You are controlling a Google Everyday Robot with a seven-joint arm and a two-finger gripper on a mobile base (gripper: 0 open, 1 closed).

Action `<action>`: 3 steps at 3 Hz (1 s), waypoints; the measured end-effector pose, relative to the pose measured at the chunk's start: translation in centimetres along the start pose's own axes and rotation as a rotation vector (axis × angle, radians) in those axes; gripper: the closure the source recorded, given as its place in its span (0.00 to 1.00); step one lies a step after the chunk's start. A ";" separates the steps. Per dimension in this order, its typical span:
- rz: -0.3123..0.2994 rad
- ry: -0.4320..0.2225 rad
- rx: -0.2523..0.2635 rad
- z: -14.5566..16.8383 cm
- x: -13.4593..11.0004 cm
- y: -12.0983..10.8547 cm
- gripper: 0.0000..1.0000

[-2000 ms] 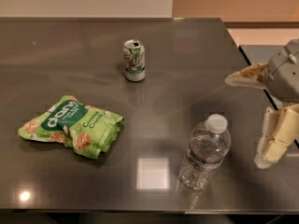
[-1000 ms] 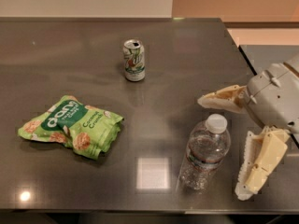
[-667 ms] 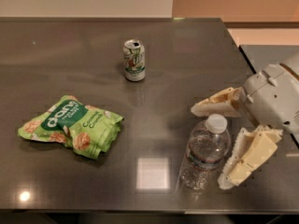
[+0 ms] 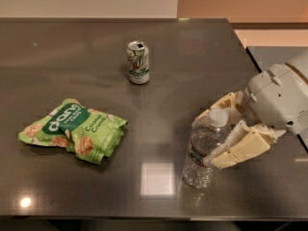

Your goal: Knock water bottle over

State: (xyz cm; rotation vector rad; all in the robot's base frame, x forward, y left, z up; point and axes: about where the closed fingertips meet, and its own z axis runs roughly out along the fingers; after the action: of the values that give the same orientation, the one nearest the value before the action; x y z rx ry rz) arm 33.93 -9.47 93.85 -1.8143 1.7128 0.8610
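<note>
Hand [image 4: 204, 141] sits low over the right side of the worktop [image 4: 57, 71], its two cream fingers [image 4: 239, 150] partly open and closing with the upper part of the water bottle [image 4: 198, 167] between them. One finger lies behind the white cap [image 4: 217, 117]. The other crosses in front of the bottle's body and seems to touch it. The bottle stands upright near the worktop's front edge. Left of the hand and well apart, a green snack bag [image 4: 74, 131] lies flat. Farther back and to the hand's left, a green-and-white soda can [image 4: 138, 61] stands upright.
</note>
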 end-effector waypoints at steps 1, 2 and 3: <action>0.026 0.037 0.068 -1.9 -0.5 -1.7 0.88; 0.035 0.134 0.150 -4.6 -0.8 -4.1 1.00; 0.032 0.245 0.203 -6.6 -0.3 -6.5 1.00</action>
State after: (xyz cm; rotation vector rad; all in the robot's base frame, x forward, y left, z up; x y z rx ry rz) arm 41.13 -13.50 98.09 -1.8170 1.9073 0.4710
